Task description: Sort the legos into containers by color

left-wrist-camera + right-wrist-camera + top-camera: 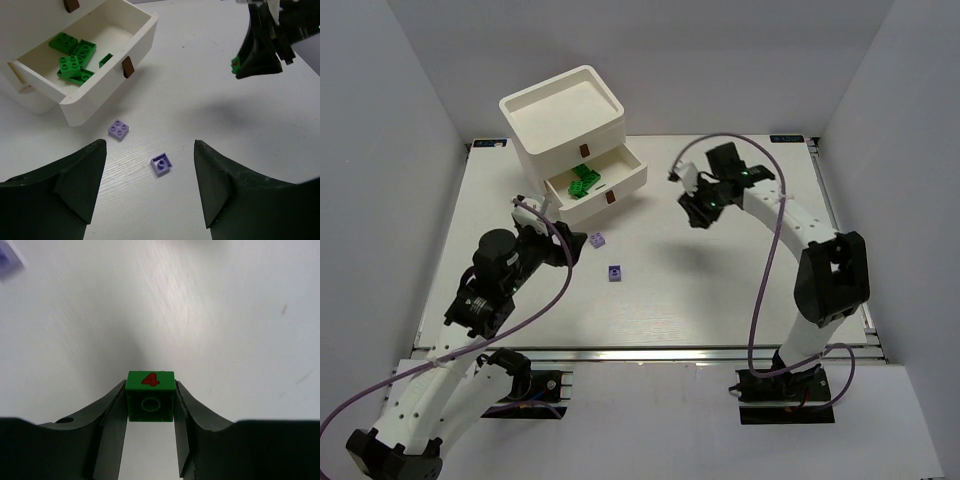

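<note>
The containers are drawers of a white stacked unit [545, 135] at the back left. Its lower drawer [625, 180] is pulled out and holds several dark green legos [585, 183], also seen in the left wrist view as green legos [74, 56] inside the drawer [95, 102]. Two light purple legos [597, 239] [615, 272] lie on the table; the left wrist view shows them as one purple brick [118, 129] and another [161, 163]. My left gripper [563, 243] [150, 145] hangs open just short of them. My right gripper [698, 212] [150, 405] is shut on a green lego [150, 397] with a red 4, above the table.
The unit has a tray top [603, 92] and a shut upper drawer with a brown handle [583, 150]. White walls enclose the table on three sides. The right gripper [260, 50] hangs in the air to the right of the open drawer.
</note>
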{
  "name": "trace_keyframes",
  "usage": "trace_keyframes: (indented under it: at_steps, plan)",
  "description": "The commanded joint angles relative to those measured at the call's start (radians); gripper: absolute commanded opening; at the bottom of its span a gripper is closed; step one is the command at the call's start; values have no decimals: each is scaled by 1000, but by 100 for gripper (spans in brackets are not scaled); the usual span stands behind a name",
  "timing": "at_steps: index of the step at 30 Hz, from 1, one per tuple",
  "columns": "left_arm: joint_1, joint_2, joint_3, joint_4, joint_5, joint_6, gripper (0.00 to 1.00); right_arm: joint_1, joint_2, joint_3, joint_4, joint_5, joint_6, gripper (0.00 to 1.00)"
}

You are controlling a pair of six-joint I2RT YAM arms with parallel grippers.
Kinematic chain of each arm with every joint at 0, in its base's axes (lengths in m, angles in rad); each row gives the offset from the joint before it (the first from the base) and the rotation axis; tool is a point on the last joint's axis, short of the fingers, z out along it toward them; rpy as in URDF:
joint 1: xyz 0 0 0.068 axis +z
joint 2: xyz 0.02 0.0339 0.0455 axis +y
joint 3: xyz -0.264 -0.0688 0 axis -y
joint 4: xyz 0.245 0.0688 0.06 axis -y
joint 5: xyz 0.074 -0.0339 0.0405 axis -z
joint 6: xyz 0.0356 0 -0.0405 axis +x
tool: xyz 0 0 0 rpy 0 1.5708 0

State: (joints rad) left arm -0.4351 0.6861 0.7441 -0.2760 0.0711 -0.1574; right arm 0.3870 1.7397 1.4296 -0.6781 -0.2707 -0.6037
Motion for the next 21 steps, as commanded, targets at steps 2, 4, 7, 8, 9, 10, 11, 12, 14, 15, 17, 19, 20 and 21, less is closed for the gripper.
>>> trace_keyframes:
  at_steps: [2,4,7,8,9,10,11,12,14,15,17,19,20,21]
  plan:
    - [-4,-31,-18,15,-56,15,81,117,101,296,37,16,88,0]
    - [-4,-33,-20,17,-105,18,81,157,193,415,28,30,116,0]
    - [-4,-31,-22,12,-119,21,81,191,300,624,40,27,152,0]
    - [-4,-28,-20,11,-125,21,82,196,323,662,54,28,162,0]
    - [-4,-26,-22,11,-128,21,81,202,360,713,77,45,171,0]
    - [-4,-20,-22,11,-129,21,81,222,375,732,124,56,188,0]
    - [-4,-16,-22,9,-131,22,82,230,398,742,155,73,193,0]
    - [-4,-11,-22,6,-132,22,82,243,409,752,185,102,196,0]
    - [-4,1,-22,6,-131,22,82,263,429,752,277,126,208,0]
    - [-4,6,-22,6,-132,22,82,273,435,753,302,137,211,0]
    - [-4,12,-22,3,-129,22,82,288,449,750,371,146,229,0]
    - [-4,16,-22,4,-132,25,82,299,460,750,409,168,243,0]
    - [-4,23,-22,3,-131,24,82,302,469,752,437,169,246,0]
    - [-4,26,-22,1,-128,25,82,302,478,753,448,182,248,0]
